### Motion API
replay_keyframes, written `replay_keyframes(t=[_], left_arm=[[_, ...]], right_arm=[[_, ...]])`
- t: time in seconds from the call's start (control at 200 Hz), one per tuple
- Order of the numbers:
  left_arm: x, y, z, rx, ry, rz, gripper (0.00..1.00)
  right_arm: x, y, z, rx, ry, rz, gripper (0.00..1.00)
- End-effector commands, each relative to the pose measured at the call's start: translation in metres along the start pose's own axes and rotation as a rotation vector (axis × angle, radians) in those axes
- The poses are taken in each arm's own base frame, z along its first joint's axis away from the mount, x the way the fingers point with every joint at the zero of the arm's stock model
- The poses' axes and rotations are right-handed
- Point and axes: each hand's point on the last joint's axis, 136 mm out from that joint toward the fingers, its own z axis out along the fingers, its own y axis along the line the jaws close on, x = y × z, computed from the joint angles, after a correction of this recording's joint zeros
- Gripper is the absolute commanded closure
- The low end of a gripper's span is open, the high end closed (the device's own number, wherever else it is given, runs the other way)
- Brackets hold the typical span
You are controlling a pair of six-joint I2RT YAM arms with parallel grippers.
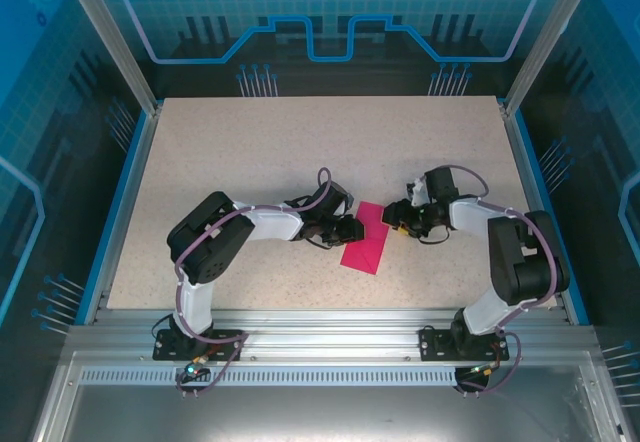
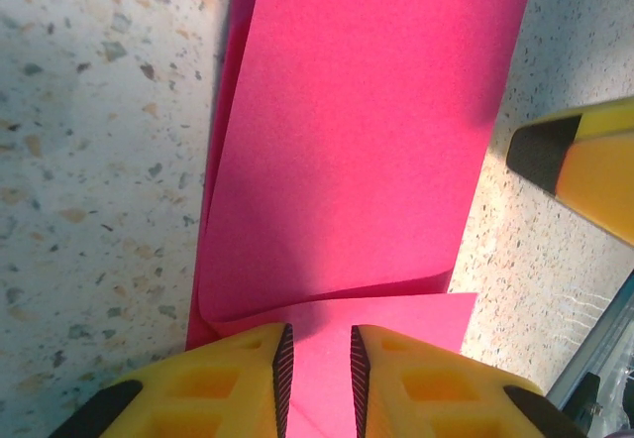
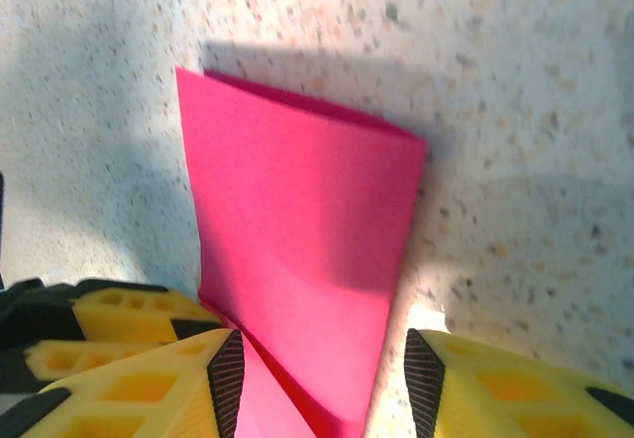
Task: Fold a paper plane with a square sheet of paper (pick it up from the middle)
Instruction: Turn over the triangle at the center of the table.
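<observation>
1. We see the pink sheet of paper (image 1: 365, 242) lying on the bench (image 1: 250, 152), roughly mid-width and closer to the near edge than the far one. It's already doubled over on itself, so it reads as a long rectangle rather than a square.
2. The two layers don't line up perfectly. From the left wrist, a strip of the lower layer peeks out along one long side, and the top layer curls up a little instead of lying flat.
3. The left end effector (image 2: 317, 344) sits over the middle of one long side of the sheet, on the side toward the left edge of the bench. Its jaws are narrow, with just a slim gap between the pads and pink paper showing through it. We don't see the pads actually pinching the paper.
4. The right end effector (image 3: 325, 354) is at the opposite side of the sheet, toward the right edge. Its jaws stand noticeably wider, and a long edge of the paper runs through the gap without either pad clamping it.
5. From the left wrist we also catch one yellow fingertip (image 2: 580, 156) of the right one, just beside the paper's long edge, not touching it.
</observation>
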Motion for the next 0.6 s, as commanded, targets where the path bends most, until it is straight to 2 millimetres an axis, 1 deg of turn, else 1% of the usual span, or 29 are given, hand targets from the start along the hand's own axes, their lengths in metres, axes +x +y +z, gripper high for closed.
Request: replay_keyframes(t=[0.0,0.14,0.21,0.375,0.595], left_arm=[[0.005,-0.004,-0.008,-0.001,0.003,0.007,0.74],[0.006,-0.005,-0.008,0.002,0.004,0.009,0.74],[0.005,-0.005,-0.008,0.002,0.003,0.009,0.74],[0.006,-0.005,-0.008,0.000,0.005,0.008,0.74],[0.005,-0.005,-0.008,0.002,0.005,0.007,0.74]], right_arm=[[-0.006,-0.001,0.005,-0.023,0.010,0.014,0.51],[-0.004,-0.005,0.010,-0.026,0.021,0.033,0.51],[-0.004,-0.003,0.011,-0.037,0.025,0.030,0.51],[0.007,0.008,0.011,-0.091,0.053,0.000,0.53],[0.022,0.012,0.010,-0.119,0.088,-0.014,0.54]])
